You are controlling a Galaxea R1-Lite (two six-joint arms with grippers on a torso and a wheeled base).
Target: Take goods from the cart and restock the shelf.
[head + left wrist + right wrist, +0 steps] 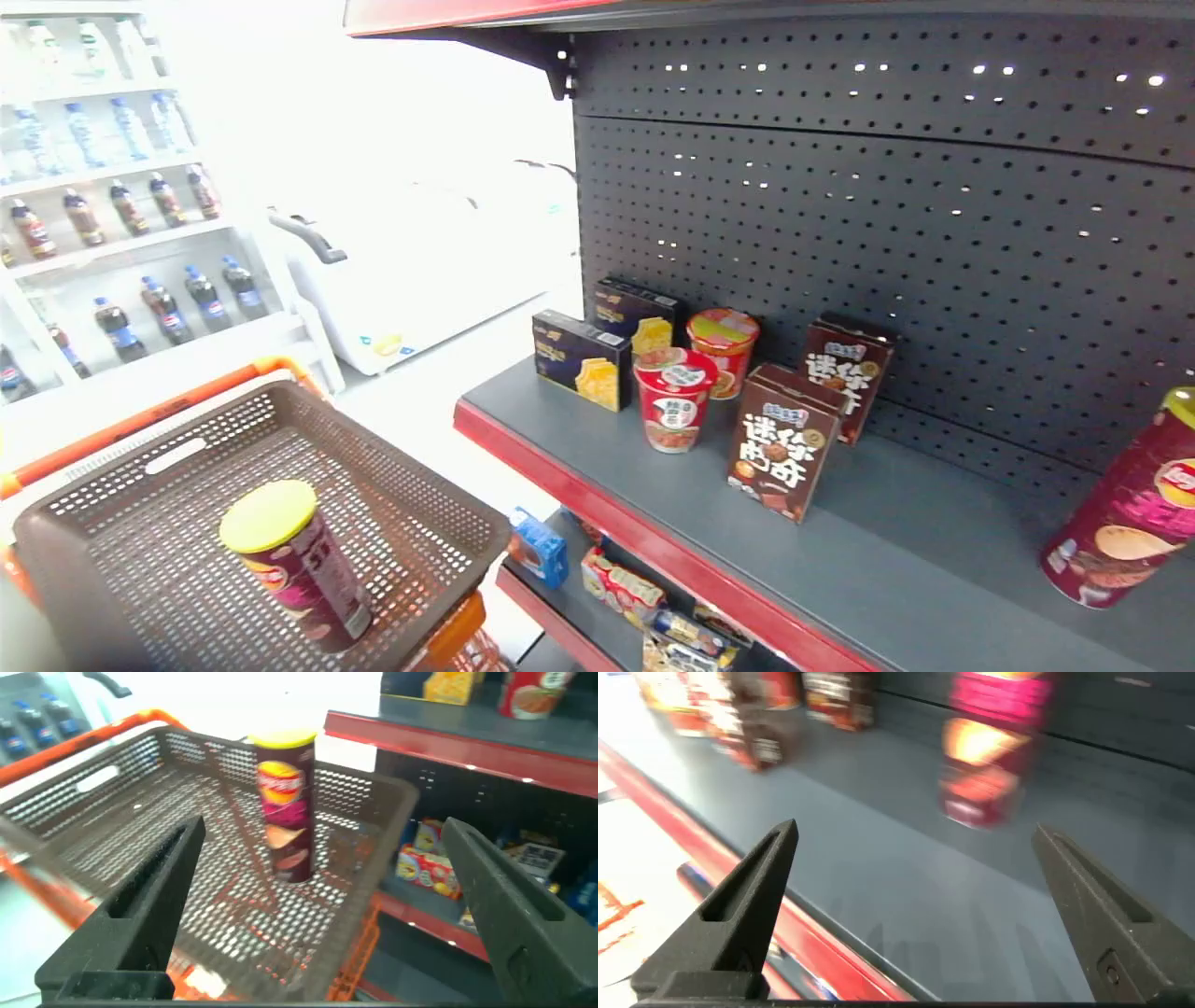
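The maroon cylindrical chip can with a yellow plastic lid (294, 565) stood upright in the brown perforated plastic basket (411, 485) at seven o'clock in the head view; it looked light, stiff but crushable and slick, best pinched across its mid-body below the lid. The left gripper (322, 829) hung before it with jaws wide apart and empty, and the right gripper (915, 833), likewise spread, faced the dark grey metal shelf (887, 541). A matching can (1125, 509) at four o'clock on that shelf was cut off by the frame edge, and neither can's fill could be told.
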